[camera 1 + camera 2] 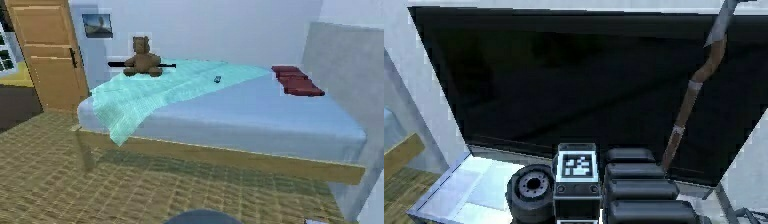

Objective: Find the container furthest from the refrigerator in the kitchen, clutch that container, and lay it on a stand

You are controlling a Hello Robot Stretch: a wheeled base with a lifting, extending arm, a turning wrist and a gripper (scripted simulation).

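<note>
Forward view gives me a bedroom: a bed (230, 110) with a teddy bear (143, 57) on it, and a wooden door (50, 50) to its left. Going by the task, the container is in the kitchen, so I judge it lies somewhere past that door, well apart from the gripper. This is the searching stage.

On the arm side view the gripper (534, 190) sits low at the bottom edge. A big black television (574, 80) is just beyond it and a pale ledge (479, 185) is to its left. I cannot make out its far end, so I cannot tell how its fingers are set or whether it holds anything.

To do this well I would hold the arm drawn in and turn the base slowly, so nothing clips the screen or ledge. Then I would head for the door, giving the bed's near corner room.
</note>
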